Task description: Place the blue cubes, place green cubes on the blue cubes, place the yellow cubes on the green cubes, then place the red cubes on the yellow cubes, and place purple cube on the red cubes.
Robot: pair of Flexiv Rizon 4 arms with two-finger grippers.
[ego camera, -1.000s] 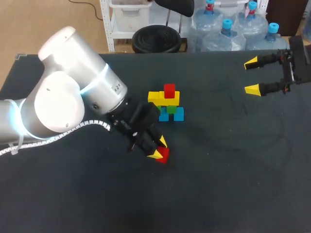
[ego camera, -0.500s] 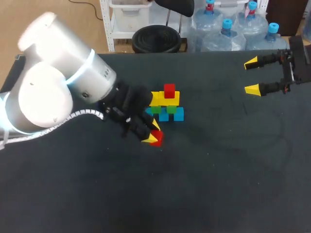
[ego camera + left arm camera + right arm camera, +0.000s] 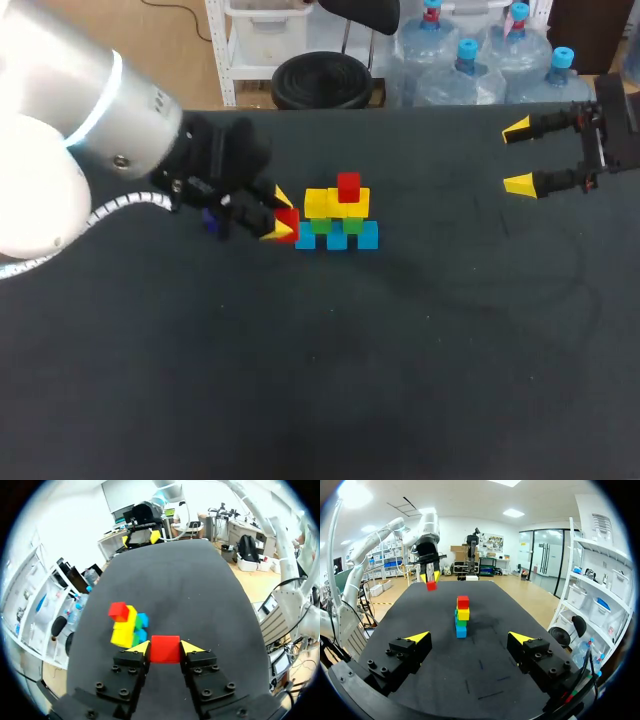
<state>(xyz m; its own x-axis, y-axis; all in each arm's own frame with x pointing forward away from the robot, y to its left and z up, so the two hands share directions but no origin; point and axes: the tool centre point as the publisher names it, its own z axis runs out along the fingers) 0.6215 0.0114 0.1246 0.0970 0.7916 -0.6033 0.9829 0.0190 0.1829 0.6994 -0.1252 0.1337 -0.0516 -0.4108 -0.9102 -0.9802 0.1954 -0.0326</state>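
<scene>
Left gripper (image 3: 165, 649) pinching a red cube (image 3: 165, 652) between its yellow tips, one tip flat against each of two opposite faces. In the head view it hangs at centre left, held off the table, just beside the cube stack (image 3: 340, 215) at mid-frame. The stack has blue cubes (image 3: 368, 236) at the base, then green cubes (image 3: 352, 224), then yellow cubes (image 3: 318, 203), with a second red cube (image 3: 348, 186) on top. The held cube looks small, light, rigid and smooth-sided. A square hold on flat faces suits it, as a corner grip would likely let it twist. The stack looks easy to nudge over. Right gripper (image 3: 520, 157) sits at upper right, well apart, spread wide and empty
</scene>
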